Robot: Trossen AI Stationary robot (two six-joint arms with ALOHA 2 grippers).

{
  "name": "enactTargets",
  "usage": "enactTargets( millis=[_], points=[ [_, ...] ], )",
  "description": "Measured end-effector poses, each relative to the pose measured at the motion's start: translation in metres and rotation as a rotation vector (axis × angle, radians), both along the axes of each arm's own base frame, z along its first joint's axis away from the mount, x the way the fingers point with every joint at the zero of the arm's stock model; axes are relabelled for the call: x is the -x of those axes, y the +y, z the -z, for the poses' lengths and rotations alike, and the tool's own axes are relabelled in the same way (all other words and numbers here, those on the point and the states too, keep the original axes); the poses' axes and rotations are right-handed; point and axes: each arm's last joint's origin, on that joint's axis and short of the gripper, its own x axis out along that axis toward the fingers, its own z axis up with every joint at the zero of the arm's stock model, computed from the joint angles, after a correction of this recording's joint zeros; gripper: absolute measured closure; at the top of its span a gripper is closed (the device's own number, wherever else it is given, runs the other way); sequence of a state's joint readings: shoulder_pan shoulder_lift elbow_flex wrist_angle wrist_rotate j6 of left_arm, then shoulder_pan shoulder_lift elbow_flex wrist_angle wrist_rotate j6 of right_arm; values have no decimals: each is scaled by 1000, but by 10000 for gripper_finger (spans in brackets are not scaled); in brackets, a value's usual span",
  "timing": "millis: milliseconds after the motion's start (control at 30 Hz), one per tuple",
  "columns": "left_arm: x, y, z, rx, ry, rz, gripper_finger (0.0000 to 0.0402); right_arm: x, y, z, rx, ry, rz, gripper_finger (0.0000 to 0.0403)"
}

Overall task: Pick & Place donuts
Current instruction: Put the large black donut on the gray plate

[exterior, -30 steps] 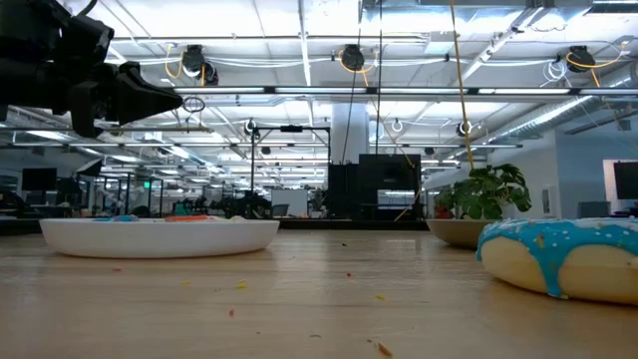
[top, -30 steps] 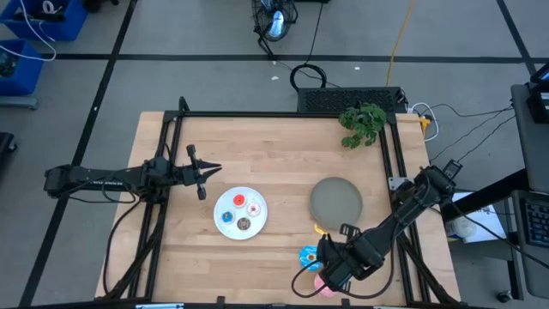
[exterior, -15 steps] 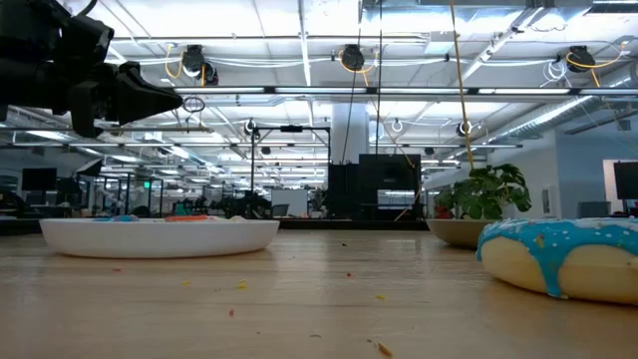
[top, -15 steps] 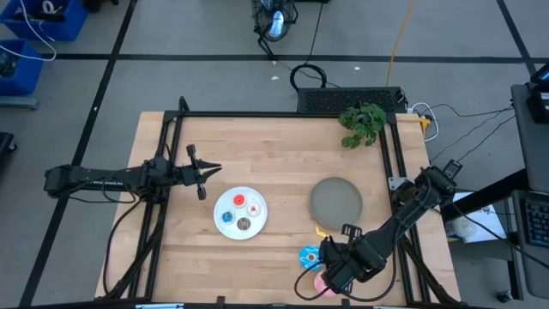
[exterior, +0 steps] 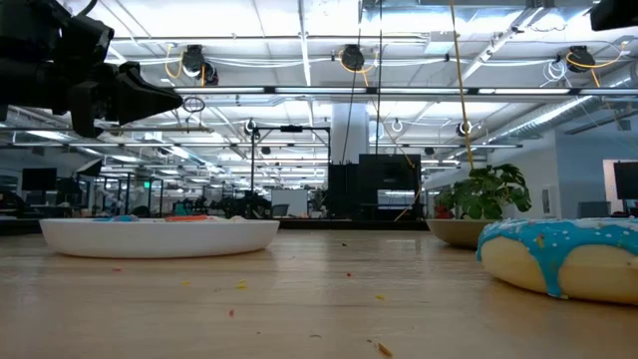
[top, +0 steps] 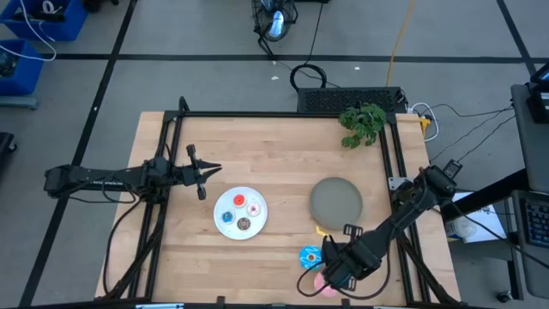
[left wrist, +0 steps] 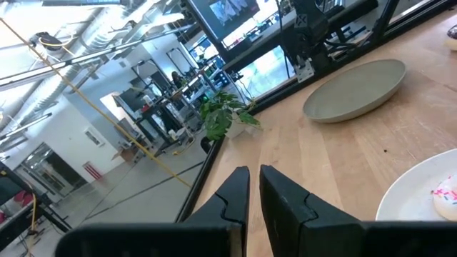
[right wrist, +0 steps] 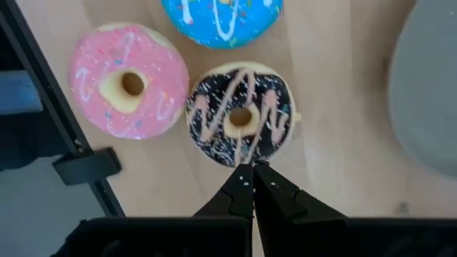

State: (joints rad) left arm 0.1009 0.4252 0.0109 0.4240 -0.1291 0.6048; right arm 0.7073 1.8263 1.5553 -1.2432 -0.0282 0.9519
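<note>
The wooden counter (top: 274,154) is pale butcher-block with a black frame, and little on it has changed over the last second. The one shift is at the near edge, where the right arm has crept slightly rightward and lower, uncovering more of the blue donut (top: 309,255). That suggests it is still lining up rather than picking, so no large donut has yet gone anywhere.

Next in size is the grey plate (top: 335,199), a matte, shallow disc with nothing on it, probably the destination. The white plate (top: 240,213) is glossy and rimmed, and carries the tiny donuts (top: 244,211): red, blue, pink-white and brown rings.

The left arm waits above the counter's left side; the left gripper (top: 208,171) has its jaws nearly together, a thin slit between them, holding nothing.

The right gripper (right wrist: 251,187) hovers over the three larger donuts with jaws pressed together and empty, its tips just at the edge of the brown sprinkled donut (right wrist: 240,116). That one is a puffy ring with dark icing, pale zigzag lines and specks. Beside it lies the pink donut (right wrist: 128,89), matte with white squiggles; the blue one has glossy icing dripping over a tan base.
</note>
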Motion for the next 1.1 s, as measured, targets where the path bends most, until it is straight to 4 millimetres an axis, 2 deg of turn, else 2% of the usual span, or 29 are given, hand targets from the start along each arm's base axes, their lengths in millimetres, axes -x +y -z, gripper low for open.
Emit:
enactTargets(
  millis=[300, 433, 667, 800, 933, 1100],
  points=[
    [0, 0, 0, 0, 0, 0, 360, -8, -8, 1, -1, -14, 43, 394],
    [0, 0, 0, -1, 1, 1, 360, -10, -9, 0, 24, -57, 32, 359],
    [0, 0, 0, -1, 2, 1, 360, -5, -11, -4, 46, -42, 60, 261],
    [0, 0, 0, -1, 2, 1, 360, 1, -12, -11, 52, -59, 51, 219],
    [0, 0, 0, 0, 3, 0, 360, 7, -18, -14, 57, -103, 87, 202],
    [0, 0, 0, 1, 3, 0, 360, 12, -24, 3, 36, -151, 124, 201]
  ],
)
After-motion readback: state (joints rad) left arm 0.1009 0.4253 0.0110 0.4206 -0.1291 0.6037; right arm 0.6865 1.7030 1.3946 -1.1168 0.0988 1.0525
